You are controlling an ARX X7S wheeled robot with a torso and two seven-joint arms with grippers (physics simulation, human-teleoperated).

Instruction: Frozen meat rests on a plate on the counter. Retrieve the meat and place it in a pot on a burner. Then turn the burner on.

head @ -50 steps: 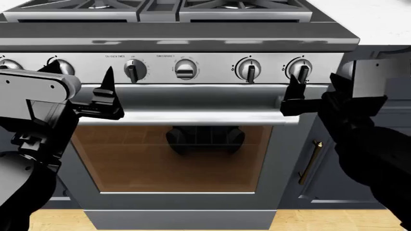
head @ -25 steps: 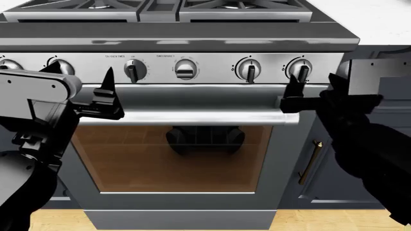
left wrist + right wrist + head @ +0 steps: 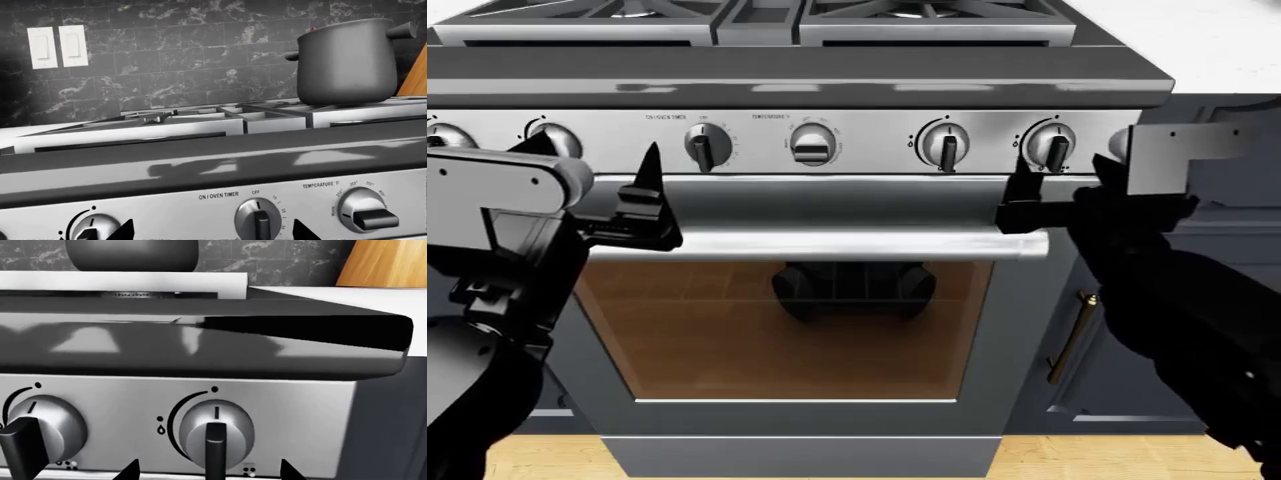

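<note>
The grey pot (image 3: 347,60) stands on the stove's far grates, and its base (image 3: 133,252) shows in the right wrist view. A burner (image 3: 140,294) lies under it. A bit of the frozen meat shows above the pot's rim; the plate is not in view. My right gripper (image 3: 1024,198) is open just below the rightmost burner knob (image 3: 1050,146). In its wrist view that knob (image 3: 215,427) sits between the two fingertips (image 3: 130,471), untouched. My left gripper (image 3: 647,200) is open in front of the control panel, near the oven timer knob (image 3: 259,221). White counter (image 3: 1228,40) lies right of the stove.
A row of knobs (image 3: 814,145) crosses the steel panel above the oven door handle (image 3: 827,243). A wooden board (image 3: 387,262) leans at the back right. Dark cabinets (image 3: 1094,330) flank the oven. Two wall switches (image 3: 57,46) sit on the dark tiled backsplash.
My right arm has shifted a little left and closer to the panel, toward the rightmost knob. The left arm has not moved.
</note>
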